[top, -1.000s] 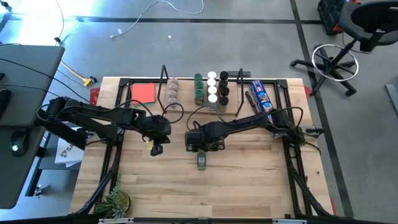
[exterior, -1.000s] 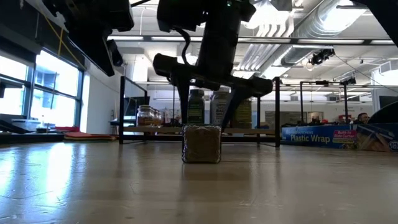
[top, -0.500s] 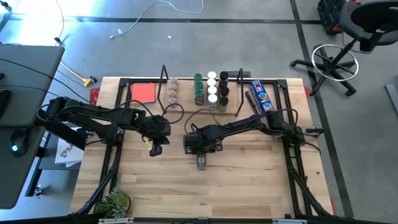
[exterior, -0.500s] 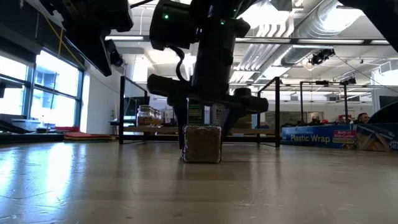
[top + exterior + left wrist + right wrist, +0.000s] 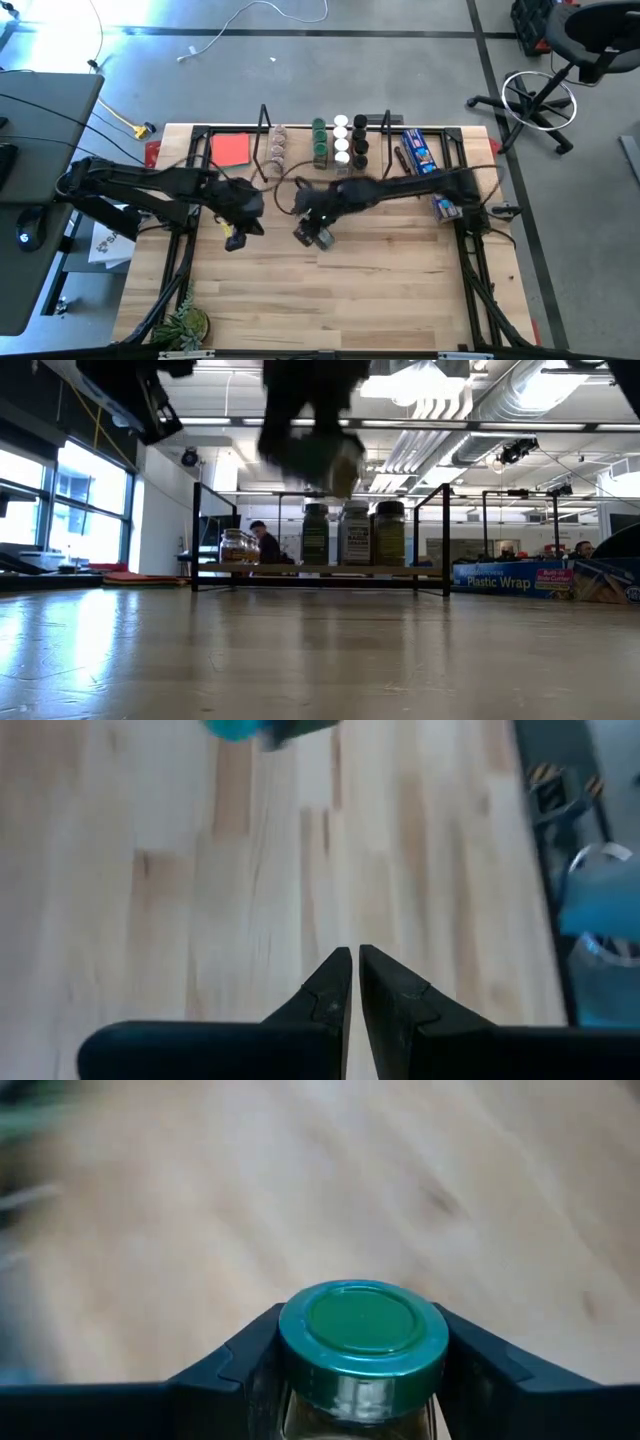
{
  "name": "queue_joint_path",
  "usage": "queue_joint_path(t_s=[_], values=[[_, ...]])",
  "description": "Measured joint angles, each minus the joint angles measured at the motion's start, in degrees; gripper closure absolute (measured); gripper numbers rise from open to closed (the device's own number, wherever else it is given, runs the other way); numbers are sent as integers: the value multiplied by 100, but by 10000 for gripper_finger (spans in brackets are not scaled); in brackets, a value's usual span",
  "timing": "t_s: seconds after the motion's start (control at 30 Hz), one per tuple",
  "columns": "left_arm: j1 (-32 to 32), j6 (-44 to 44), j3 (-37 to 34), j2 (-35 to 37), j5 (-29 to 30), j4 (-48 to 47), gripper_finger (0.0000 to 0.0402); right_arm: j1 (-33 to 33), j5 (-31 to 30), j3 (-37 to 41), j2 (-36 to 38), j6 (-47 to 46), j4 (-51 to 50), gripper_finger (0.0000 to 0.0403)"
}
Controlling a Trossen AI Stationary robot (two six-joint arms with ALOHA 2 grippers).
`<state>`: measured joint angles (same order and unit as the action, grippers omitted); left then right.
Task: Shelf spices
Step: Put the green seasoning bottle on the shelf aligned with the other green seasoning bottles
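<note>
My right gripper (image 5: pixel 316 234) is shut on a spice jar with a green lid (image 5: pixel 362 1325), held above the middle of the table; the low view shows the jar (image 5: pixel 335 460) blurred, high over the boards. My left gripper (image 5: pixel 236 236) hangs left of it with its fingers shut (image 5: pixel 355 960) on nothing. The shelf (image 5: pixel 320 568) stands at the far edge, a wood board between black wire frames. Several jars (image 5: pixel 340 142) stand upright on it, with a row of clear jars (image 5: pixel 277 145) at its left end. My right gripper pinches the jar between its two fingers (image 5: pixel 235 1360), one on each side, at the green lid's rim (image 5: pixel 290 1342) and the neck below it. The jar is lifted clear of the table and looks tilted in the low view.
A red card (image 5: pixel 230 148) lies left of the shelf and a blue packet (image 5: pixel 420 150) right of it. A small plant (image 5: pixel 185 325) sits at the near left corner. Bare boards fill the table's near half. A person (image 5: pixel 265 542) shows far behind the shelf.
My right gripper came down over the jar lying on its side on the table, took hold of it and raised it, moving toward the far edge and turning. The jar is now lifted clear. My left gripper shifted a little toward the table's left.
</note>
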<state>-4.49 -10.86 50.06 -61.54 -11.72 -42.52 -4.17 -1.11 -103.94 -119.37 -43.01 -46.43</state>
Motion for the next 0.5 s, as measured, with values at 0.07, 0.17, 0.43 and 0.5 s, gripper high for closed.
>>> queue_joint_path(t_s=[0.07, 0.17, 0.43, 0.5], values=[[4, -62, 72, 278, 28, 30, 382, 83, 506, -125, 461, 1096, 171, 213], [44, -296, 146, 676, 96, 186, 382, 322, 1711, -197, 1138, 2373, 509, 213], [76, -1151, 161, 1326, 497, 1124, 383, 477, 3440, -125, 1458, 4972, 446, 213], [44, -1164, 162, 1384, 483, 1233, 383, 317, 3484, 32, 1381, 5480, 502, 213]])
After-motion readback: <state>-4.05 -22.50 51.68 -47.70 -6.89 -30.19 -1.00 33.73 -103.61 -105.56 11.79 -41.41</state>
